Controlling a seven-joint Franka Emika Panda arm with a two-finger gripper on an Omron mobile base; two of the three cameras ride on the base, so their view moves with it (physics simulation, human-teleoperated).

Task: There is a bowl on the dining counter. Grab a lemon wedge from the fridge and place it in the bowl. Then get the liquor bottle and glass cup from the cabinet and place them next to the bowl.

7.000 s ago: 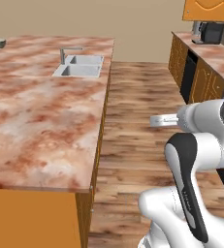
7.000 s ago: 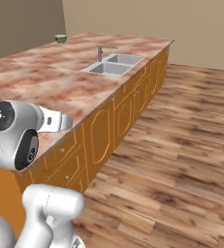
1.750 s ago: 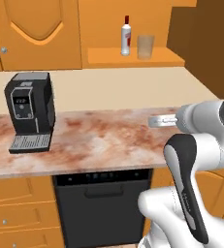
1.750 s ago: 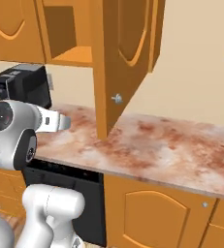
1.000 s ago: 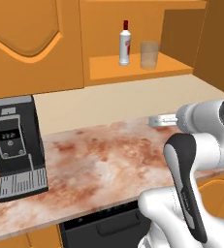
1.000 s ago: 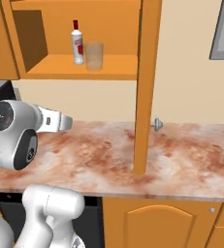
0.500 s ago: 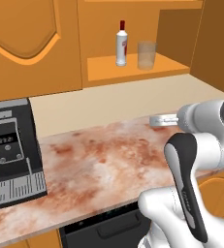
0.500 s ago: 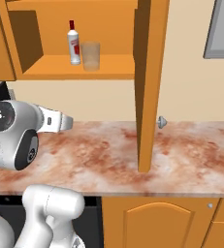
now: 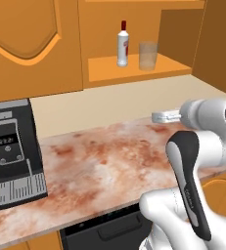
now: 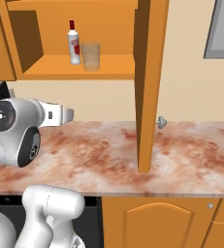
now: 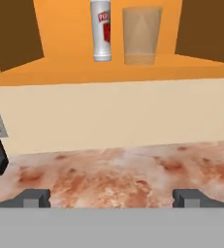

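A white liquor bottle point(image 9: 123, 44) with a red cap and label stands on the open cabinet's lower shelf. It also shows in the right base view point(image 10: 74, 43) and in the hand view point(image 11: 100, 30). Close to its right is the clear glass cup point(image 9: 147, 55) point(image 10: 90, 56) point(image 11: 141, 35). My gripper point(image 9: 163, 117) point(image 10: 67, 115) point(image 11: 111, 197) hovers over the marble counter, well below and in front of the shelf. It is open and holds nothing. The bowl, the lemon wedge and the fridge are out of view.
A black coffee machine point(image 9: 11, 151) stands on the counter point(image 9: 100, 166) at the left. The cabinet's open door point(image 10: 150, 82) juts out edge-on over the counter, right of the shelf. A dark dishwasher front point(image 9: 104, 232) sits under the counter.
The whole picture has shifted, so the base has moved: the open cabinet and counter now face me more squarely. The gripper has stayed open and empty, held the same way.
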